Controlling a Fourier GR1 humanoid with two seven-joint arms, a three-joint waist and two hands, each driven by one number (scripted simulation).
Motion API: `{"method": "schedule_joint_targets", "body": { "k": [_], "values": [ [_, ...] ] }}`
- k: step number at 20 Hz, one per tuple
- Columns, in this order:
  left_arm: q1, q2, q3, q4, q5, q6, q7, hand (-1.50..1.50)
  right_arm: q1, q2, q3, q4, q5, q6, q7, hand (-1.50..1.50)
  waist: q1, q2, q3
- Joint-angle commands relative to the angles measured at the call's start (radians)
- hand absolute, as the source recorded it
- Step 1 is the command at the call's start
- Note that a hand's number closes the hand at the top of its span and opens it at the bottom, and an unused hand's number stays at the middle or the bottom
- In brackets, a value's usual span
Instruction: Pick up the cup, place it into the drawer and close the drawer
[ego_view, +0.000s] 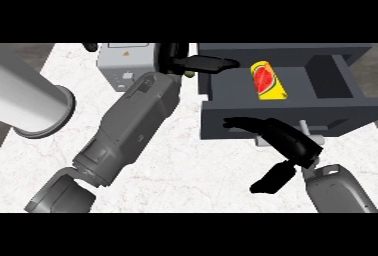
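Resting against the dark drawer (280, 112) front, the right hand (291, 145) is seen with fingers straight, nothing held. Just past it, the yellow cylindrical cup (267, 80) is laid sideways inside. Further left, the left hand (193, 63) is stretched open over the drawer's rim, empty, above marbled counter (184, 170).

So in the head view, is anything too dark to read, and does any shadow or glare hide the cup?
Head view: the cup lies evenly lit in the open drawer, no glare; both black robot hands, left and right, merge with the dark drawer walls, so finger outlines are hard to read; the marble counter shows only faint shadow.
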Motion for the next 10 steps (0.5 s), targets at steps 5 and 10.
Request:
{"method": "schedule_joint_targets", "body": {
  "k": [5, 10],
  "values": [
    [0.093, 0.005, 0.010, -0.087, 0.005, -0.042, -0.020, -1.50, -0.143, 0.051, 0.058, 0.509, 0.217, -0.122, -0.180, 1.50, 0.088, -0.002, 0.001],
    [0.184, 0.072, 0.015, -0.127, 0.001, -0.093, -0.037, -1.50, -0.291, 0.072, -0.023, 0.797, 0.234, -0.210, -0.323, 1.50, 0.103, 0.007, 0.002]
  ]
}}
